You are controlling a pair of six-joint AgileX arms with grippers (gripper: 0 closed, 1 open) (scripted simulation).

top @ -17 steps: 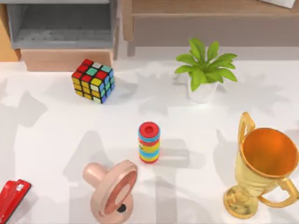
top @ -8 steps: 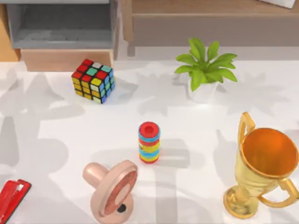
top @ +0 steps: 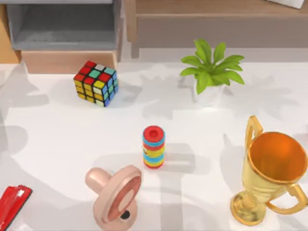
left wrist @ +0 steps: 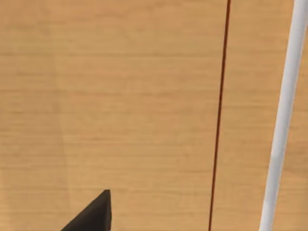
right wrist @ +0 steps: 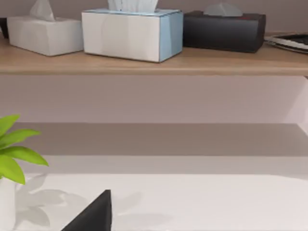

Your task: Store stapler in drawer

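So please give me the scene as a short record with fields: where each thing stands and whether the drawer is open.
stapler: near left edge of the table, lying flat, untouched
drawer: far left, open
colour cube: in front of the drawer
ring stack: centre, upright
pink round object: near edge, left of centre
plant: far side, right of centre
trophy: near right

Left gripper (left wrist: 91, 214) dark fingertip close against wooden panel (left wrist: 120, 96). Right gripper (right wrist: 91, 214) fingertip faces shelf (right wrist: 154, 62).
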